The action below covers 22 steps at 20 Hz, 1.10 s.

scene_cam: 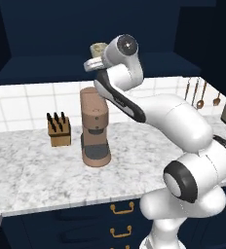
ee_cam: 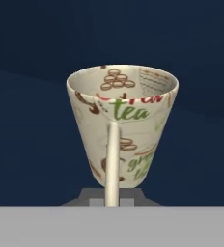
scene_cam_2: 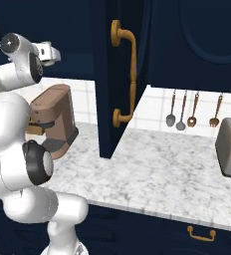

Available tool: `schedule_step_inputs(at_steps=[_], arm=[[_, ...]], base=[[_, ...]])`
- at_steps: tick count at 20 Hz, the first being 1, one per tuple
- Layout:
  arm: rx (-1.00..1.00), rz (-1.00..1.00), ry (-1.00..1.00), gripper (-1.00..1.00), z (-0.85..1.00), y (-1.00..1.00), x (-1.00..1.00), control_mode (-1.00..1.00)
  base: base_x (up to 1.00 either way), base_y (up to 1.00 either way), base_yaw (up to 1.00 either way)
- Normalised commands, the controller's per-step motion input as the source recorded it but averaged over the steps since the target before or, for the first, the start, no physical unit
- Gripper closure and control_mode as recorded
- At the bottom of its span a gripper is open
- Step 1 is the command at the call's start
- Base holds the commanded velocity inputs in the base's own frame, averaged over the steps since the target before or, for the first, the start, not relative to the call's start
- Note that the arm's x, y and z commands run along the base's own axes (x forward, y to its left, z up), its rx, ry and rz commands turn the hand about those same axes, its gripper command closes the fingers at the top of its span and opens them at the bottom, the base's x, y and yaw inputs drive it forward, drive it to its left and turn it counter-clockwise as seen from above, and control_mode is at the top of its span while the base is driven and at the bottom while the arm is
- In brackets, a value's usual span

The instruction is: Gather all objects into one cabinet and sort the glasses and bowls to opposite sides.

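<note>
Cup [ee_cam: 122, 126] with side handle reads "tea" in green lettering.

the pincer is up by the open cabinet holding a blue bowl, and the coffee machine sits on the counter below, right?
Not quite. It is no blue bowl: the hand view shows a beige mug with "tea" printed on it, its handle facing the camera, at the pincer. The rest stands: the left base view shows it raised by the cabinet, above the brown coffee machine on the marble counter.

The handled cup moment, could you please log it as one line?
pincer: at handled cup | cup: upright, before navy cabinet interior | grip: unclear
</note>
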Motion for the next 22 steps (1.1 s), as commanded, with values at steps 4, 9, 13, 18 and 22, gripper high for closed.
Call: schedule_step_inputs(at_steps=[4,9,13,18,22], arm=[[0.02,0.0,-0.08,1.0,0.41,-0.36,-1.0,-1.0],[0.12,-0.01,0.0,1.0,0.44,-0.51,-1.0,-1.0],[0.16,-0.07,0.07,1.0,0.44,-0.47,-1.0,-1.0],[0.08,-0.08,0.14,1.0,0.31,-0.54,-1.0,-1.0],[0.0,-0.07,0.15,1.0,0.0,-0.44,-1.0,-1.0]], base=[[0.0,0.0,0.0],[0.0,0.0,0.0],[0.0,0.0,0.0],[0.0,0.0,0.0],[0.0,0.0,0.0]])
